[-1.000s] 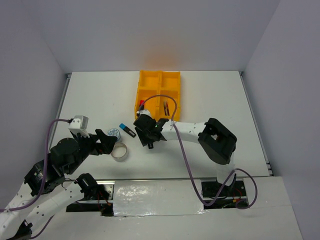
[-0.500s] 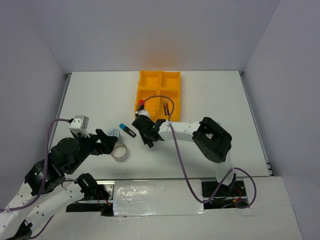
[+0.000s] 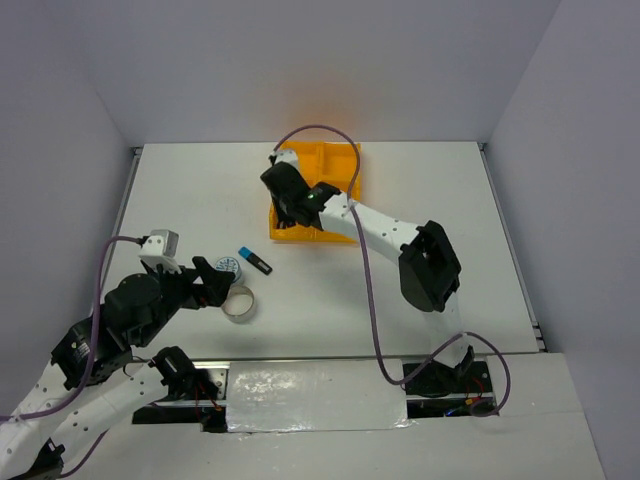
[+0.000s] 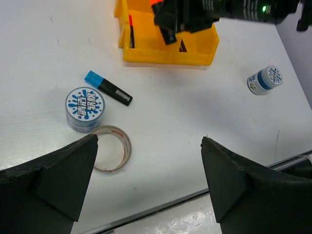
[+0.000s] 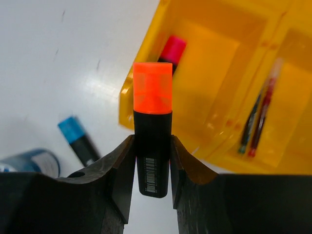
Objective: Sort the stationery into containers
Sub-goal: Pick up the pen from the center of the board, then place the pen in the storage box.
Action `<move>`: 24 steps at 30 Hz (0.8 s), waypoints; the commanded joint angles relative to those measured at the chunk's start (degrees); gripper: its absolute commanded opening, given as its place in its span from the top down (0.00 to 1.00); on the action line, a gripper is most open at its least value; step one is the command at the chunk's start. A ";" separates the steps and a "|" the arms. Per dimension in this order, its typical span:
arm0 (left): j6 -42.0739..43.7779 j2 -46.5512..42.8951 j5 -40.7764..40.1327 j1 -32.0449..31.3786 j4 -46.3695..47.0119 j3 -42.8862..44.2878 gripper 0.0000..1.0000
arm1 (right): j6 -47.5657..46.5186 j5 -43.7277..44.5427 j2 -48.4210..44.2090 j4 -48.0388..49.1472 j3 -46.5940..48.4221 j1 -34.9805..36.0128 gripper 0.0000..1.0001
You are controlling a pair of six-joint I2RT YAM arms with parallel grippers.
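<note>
My right gripper (image 5: 152, 146) pinches the orange highlighter (image 5: 152, 131) by its black barrel, one finger on each side. It hangs above the left wall of the yellow tray (image 3: 345, 165), over the near-left compartment. The long axis runs along my fingers, and the orange cap points away from my wrist, toward the tray's inside.

The tray is of glossy plastic with straight thin walls and a cross divider. In the near-left compartment lies the pink highlighter (image 5: 171, 50), close to the left wall. The rest of that floor is free. The two thin pens (image 5: 258, 119) lie side by side in the near-right compartment.

Left of the tray the white table (image 4: 204, 117) is matte and flat. The blue highlighter (image 4: 108, 88), a round tub (image 4: 85, 108) and the tape ring (image 4: 112, 156) lie there, well apart from the tray. A second tub (image 4: 264, 80) stands to the tray's right.

My left gripper (image 4: 149, 141) is spread wide, above the table near the ring.
</note>
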 commanded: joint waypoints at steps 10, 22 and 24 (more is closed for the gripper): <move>-2.83 4.72 -5.42 0.90 -0.80 2.55 0.01 | -6.95 -6.47 11.56 -1.97 14.44 -8.89 0.55; -14.34 27.74 -12.46 2.21 -3.09 15.28 0.01 | -5.64 -4.65 -14.21 0.75 -2.01 -8.71 0.29; -17.23 33.10 -12.20 4.14 -3.09 17.22 0.01 | -3.02 -1.75 -21.62 2.07 -8.98 -8.71 0.26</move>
